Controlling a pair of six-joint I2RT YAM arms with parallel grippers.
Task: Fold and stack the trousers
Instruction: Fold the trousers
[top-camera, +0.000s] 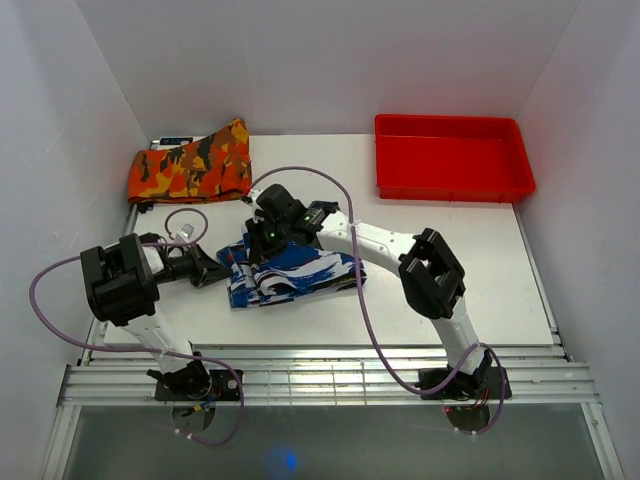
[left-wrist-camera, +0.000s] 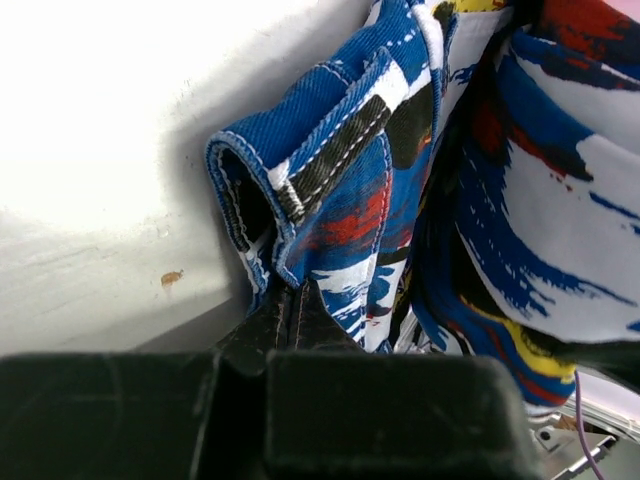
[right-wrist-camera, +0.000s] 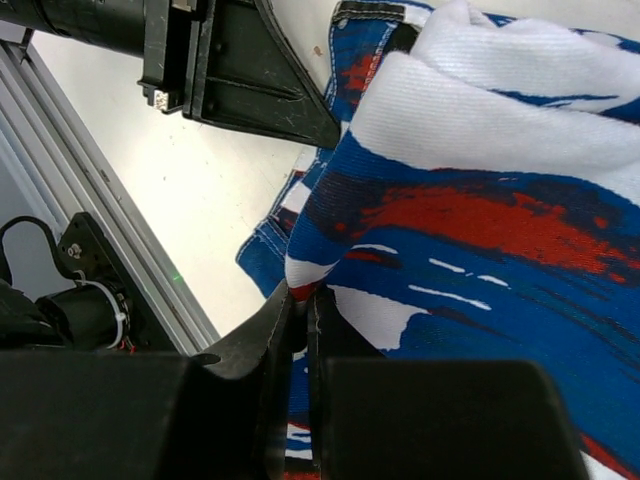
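Top external view: a white surface (top-camera: 480, 270) with white walls on three sides and a metal rail (top-camera: 330, 385) along its near edge, where two black and white arms are bolted.
Right arm (top-camera: 430, 275): bends up from the rail, then reaches left across the middle of the surface to the far side of the trousers.
Left arm (top-camera: 120, 285): elbow raised near the left wall, forearm low and pointing right at the left end of the trousers.
Red tray (top-camera: 452, 158): shallow, rectangular, at the far right corner, well apart from both garments.
Trousers (top-camera: 290, 272): a bunched, partly folded heap of blue and white brushstroke print with red patches, lying mid-surface between the two arms, left of centre.
Orange garment (top-camera: 190, 165): folded camouflage print in orange, red and black, at the far left corner, apart from the trousers.
Purple cables (top-camera: 350, 290): one loops from each arm down to its base.
Right jaws: clenched, with a fold of the trousers (right-wrist-camera: 480, 200) pinched between the tips in the right wrist view.
Left jaws: clenched at the waistband edge of the trousers (left-wrist-camera: 360, 200), where the cloth meets the tips in the left wrist view.
Belt loop (left-wrist-camera: 335, 150): black with white stitching, on the rolled waistband just above the left jaws.
Brown mark (left-wrist-camera: 172, 278): a small speck on the surface beside the waistband.
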